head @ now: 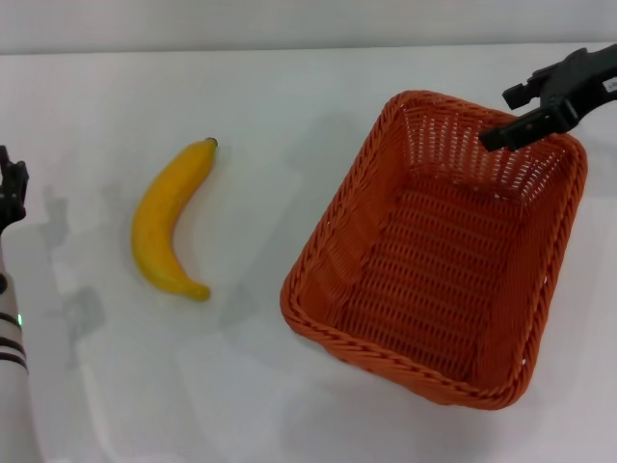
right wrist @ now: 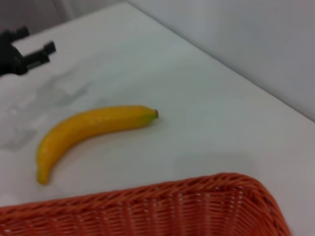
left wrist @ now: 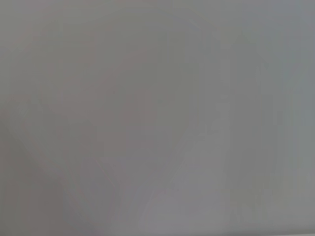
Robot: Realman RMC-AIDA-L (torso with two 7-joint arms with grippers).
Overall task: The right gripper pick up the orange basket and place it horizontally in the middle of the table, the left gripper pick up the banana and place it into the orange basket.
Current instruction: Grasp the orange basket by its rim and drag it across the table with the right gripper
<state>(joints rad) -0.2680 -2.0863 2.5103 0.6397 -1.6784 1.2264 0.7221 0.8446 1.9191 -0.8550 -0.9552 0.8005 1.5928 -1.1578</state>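
I see the banana (head: 167, 224) left of orange basket (head: 436, 251), stem pointing away; right gripper (head: 528, 111) at basket's far rim, grip unclear; left gripper (head: 10, 193) too.

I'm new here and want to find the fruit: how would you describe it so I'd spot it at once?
Start at the white table. The big orange basket sits toward the robot's right; look to its left, where the banana lies flat on the bare surface, apart from it. It is the only yellow, smooth, curved thing there.
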